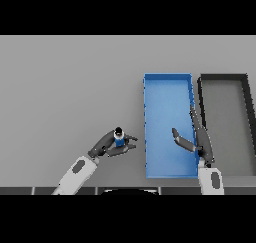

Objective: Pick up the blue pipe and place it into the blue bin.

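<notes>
Currently the left hand (112,146) sits at lower centre of the frame with its fingers and thumb curled round the blue pipe (119,140); the pipe stands roughly upright in that grasp, its dark top end facing you, so its long axis runs toward the camera rather than along the table (70,87). You cannot tell whether the pipe's base touches the table or is lifted.

Key relation: the blue bin (167,89) lies immediately to the right of the holding hand, its long side running up and down the frame, and its near wall stands just beside the fingertips. Your move, as you would judge it, is a short carry rightward over that wall, then release.

Obstruction: the right hand (192,142) hovers above the bin's right wall, only its thumb over the bin's lower right part, fingers straight and spread, holding nothing, with its arm coming up from the lower edge. It hides some of the bin floor nearest the right wall; the bin's left strip and upper half show bare.

A dark grey bin (225,78) stands just right of the blue one, out of the path.
</notes>
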`<state>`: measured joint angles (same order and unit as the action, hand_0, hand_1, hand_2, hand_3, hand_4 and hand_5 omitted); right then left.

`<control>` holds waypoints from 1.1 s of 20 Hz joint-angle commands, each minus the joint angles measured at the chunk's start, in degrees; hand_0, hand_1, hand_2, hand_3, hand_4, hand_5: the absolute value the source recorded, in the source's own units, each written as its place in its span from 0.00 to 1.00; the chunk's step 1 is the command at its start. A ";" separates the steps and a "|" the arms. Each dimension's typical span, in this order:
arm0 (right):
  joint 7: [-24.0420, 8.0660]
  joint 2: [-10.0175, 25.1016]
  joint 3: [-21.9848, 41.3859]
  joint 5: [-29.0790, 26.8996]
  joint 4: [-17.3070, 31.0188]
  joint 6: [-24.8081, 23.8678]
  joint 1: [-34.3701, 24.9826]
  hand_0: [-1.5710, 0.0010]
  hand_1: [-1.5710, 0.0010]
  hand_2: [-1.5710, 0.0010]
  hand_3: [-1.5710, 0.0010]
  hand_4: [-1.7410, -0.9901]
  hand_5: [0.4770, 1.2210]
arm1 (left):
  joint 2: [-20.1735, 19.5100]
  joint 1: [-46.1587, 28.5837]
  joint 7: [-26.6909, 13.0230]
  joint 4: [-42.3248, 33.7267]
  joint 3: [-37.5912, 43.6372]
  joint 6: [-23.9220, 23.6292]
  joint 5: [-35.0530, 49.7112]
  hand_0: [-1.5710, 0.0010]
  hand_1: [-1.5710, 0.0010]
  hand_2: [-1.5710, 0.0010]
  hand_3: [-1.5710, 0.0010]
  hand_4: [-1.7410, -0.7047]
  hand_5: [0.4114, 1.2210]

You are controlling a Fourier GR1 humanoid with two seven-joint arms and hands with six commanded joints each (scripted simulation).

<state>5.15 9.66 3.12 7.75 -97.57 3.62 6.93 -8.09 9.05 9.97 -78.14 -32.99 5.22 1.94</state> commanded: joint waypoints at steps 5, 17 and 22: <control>1.07 -0.52 0.15 -0.29 0.00 0.13 0.36 1.00 1.00 1.00 1.00 0.68 0.21 | 1.24 0.48 2.16 -4.52 1.43 -0.36 -0.07 0.04 0.04 0.03 0.03 0.26 0.97; 1.37 0.98 -0.17 1.69 -0.24 -0.67 0.39 1.00 1.00 1.00 1.00 0.79 0.22 | 3.39 4.12 -7.28 -14.53 1.60 3.51 -0.34 0.00 0.00 0.00 0.00 0.26 1.00; 0.66 1.17 0.42 3.87 -4.15 -2.39 2.40 1.00 1.00 1.00 1.00 0.77 0.22 | 4.28 4.01 -7.15 -13.50 2.30 5.12 -1.50 0.00 0.00 0.00 0.00 0.27 1.00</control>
<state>5.94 10.82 3.54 11.62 -101.72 1.22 9.34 -3.81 13.03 2.83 -91.63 -30.70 10.46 0.36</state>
